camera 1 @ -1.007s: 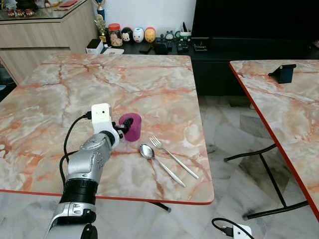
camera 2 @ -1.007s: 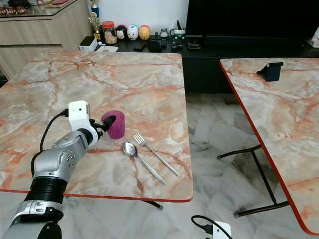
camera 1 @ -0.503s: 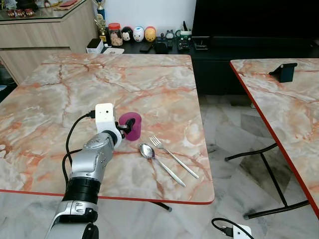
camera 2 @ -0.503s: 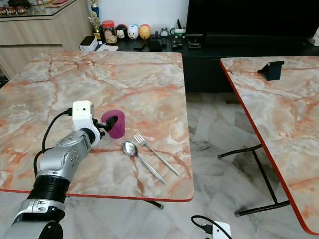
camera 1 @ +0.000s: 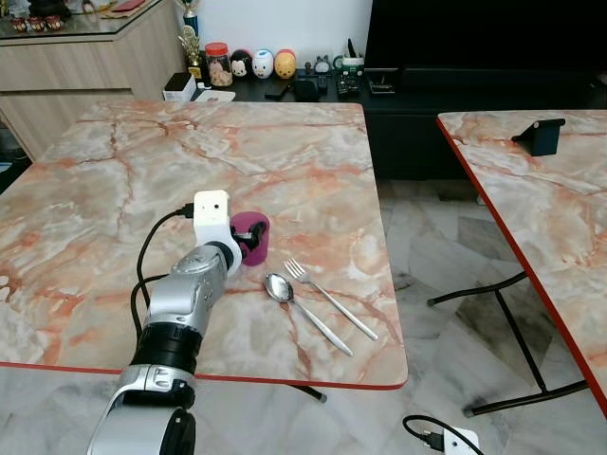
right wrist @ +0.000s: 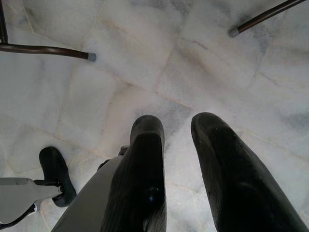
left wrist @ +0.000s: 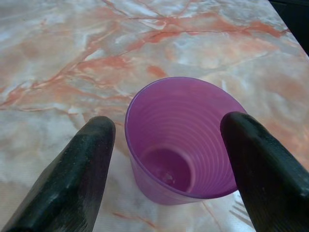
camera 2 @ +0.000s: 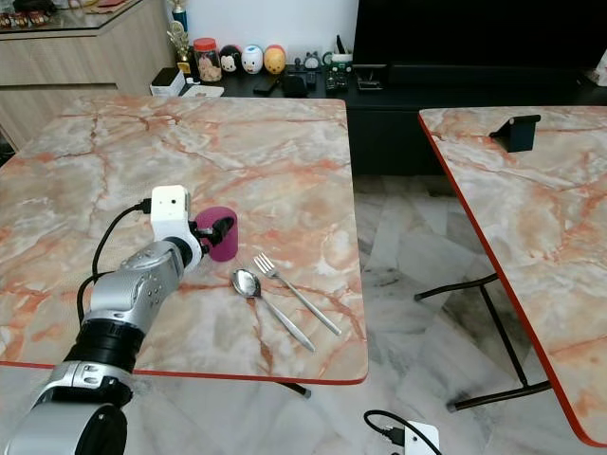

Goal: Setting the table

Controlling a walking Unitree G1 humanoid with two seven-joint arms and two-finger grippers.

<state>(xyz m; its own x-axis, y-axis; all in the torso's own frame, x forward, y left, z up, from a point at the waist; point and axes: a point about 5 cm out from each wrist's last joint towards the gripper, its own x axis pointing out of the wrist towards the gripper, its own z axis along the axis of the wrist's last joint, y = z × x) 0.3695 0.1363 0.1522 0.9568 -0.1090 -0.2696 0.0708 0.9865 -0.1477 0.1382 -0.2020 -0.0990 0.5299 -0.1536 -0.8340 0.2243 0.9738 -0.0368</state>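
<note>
A purple plastic cup (camera 1: pixel 254 235) stands upright and empty on the marble table (camera 1: pixel 142 171), near its front right part. My left gripper (left wrist: pixel 169 123) is open, with one black finger on each side of the cup (left wrist: pixel 183 140). A narrow gap shows beside one finger (left wrist: pixel 82 174); the other finger (left wrist: pixel 260 169) overlaps the rim. A spoon (camera 1: pixel 285 289) and a fork (camera 1: pixel 322 292) lie side by side just right of the cup. My right gripper (right wrist: pixel 176 125) hangs over the tiled floor, fingers slightly apart and holding nothing.
A second marble table (camera 1: pixel 550 218) stands to the right with a black stand (camera 1: pixel 539 137) on it. Tiled floor and its black legs (camera 1: pixel 512 341) lie between the tables. A dark bench (camera 1: pixel 313 90) with figurines is behind. A cable plug (camera 1: pixel 446 438) sits in the white housing of my right gripper.
My left arm has reached forward, bringing the fingers further around the cup. The cup, spoon and fork have stayed in place.
</note>
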